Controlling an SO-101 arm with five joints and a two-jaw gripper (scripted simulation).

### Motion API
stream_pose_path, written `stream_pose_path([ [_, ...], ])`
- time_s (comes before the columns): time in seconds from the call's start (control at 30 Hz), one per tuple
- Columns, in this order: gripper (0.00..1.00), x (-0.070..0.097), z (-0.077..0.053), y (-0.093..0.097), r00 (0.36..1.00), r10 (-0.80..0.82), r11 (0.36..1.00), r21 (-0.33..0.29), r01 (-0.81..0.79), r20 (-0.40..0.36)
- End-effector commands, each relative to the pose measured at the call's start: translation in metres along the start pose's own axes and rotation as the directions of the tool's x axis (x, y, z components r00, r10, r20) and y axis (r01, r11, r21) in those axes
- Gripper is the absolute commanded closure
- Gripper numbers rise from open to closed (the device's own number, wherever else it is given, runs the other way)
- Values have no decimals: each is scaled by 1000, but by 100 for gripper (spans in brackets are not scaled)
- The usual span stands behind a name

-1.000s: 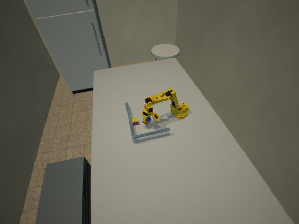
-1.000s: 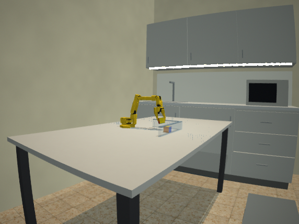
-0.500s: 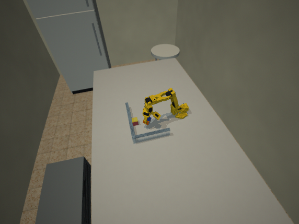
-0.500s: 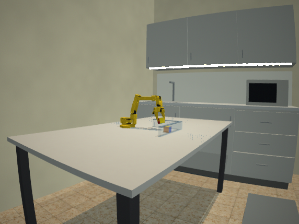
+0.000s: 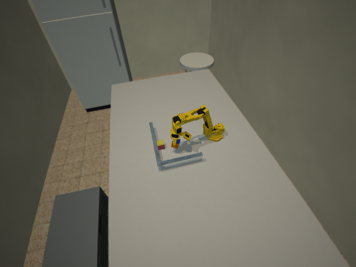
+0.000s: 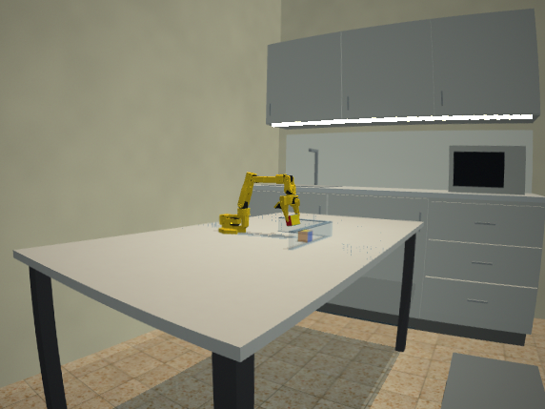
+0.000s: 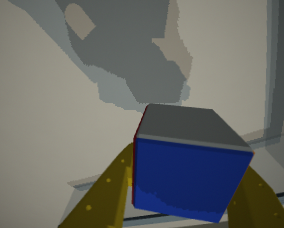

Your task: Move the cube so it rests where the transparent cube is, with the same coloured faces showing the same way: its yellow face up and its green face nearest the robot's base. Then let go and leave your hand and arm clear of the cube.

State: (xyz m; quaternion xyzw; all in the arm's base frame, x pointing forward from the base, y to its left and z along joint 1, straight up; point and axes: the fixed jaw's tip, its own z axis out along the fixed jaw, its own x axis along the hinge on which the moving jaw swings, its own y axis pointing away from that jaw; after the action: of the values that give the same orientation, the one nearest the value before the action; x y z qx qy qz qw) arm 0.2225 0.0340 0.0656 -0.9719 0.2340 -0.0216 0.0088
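Yellow gripper (image 7: 185,197) is clamped on the cube (image 7: 192,175), whose blue face looks toward the wrist camera with a grey face above it and a red edge at its left. From the top view the cube (image 5: 175,144) hangs just above the white table (image 5: 218,206), inside the L-shaped grey rail (image 5: 180,160) and just beside the transparent cube (image 5: 160,144), which shows yellow on top and red on its side.
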Motion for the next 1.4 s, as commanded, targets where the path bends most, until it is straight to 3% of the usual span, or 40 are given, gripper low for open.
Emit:
stream_pose_path([
  [0.0, 78, 5, -11, -3, 998, -50, 998, 34, 51, -48],
  [1.37, 78, 7, -11, 1, 918, -396, 918, 9, 396, -34],
])
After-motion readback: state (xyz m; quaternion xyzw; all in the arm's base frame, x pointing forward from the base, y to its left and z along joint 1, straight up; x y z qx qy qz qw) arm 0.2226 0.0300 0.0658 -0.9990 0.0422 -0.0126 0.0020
